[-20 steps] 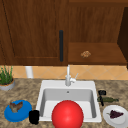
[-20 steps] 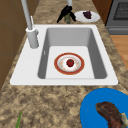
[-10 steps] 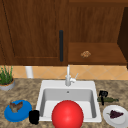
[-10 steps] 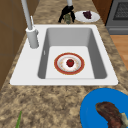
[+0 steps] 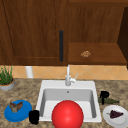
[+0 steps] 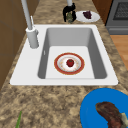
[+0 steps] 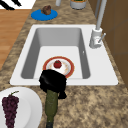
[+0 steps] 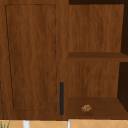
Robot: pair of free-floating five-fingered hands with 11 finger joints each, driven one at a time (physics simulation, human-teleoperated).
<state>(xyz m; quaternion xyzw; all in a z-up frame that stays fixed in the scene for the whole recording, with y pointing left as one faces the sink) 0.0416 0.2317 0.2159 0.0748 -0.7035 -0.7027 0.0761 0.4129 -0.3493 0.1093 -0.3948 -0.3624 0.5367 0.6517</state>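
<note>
My right hand [image 5: 104, 94] is on the counter right of the sink [image 5: 42, 87], fingers curled over the thick end of a dark green bottle [image 5: 111, 101] that lies on its side. In the right side view the same hand [image 7: 53, 81] covers the bottle [image 7: 51, 102] by the sink's near rim; in the left side view, hand [image 6: 68, 10] and bottle [image 6: 69, 17] are beyond the basin. My left hand [image 5: 33, 116] hovers at the sink's front left corner beside a blue plate [image 5: 22, 113] carrying a brown piece of meat [image 5: 15, 106].
A red-rimmed plate [image 6: 58, 65] with a small red fruit [image 6: 70, 62] lies in the basin; a large red round shape [image 5: 67, 115] stands there in the front view. White plate [image 7: 27, 105] of grapes [image 7: 10, 106] beside the bottle. Faucet [image 5: 68, 76], potted plant [image 5: 6, 78], closed cabinet door [image 8: 32, 57], small brown item [image 8: 86, 108] on the open shelf.
</note>
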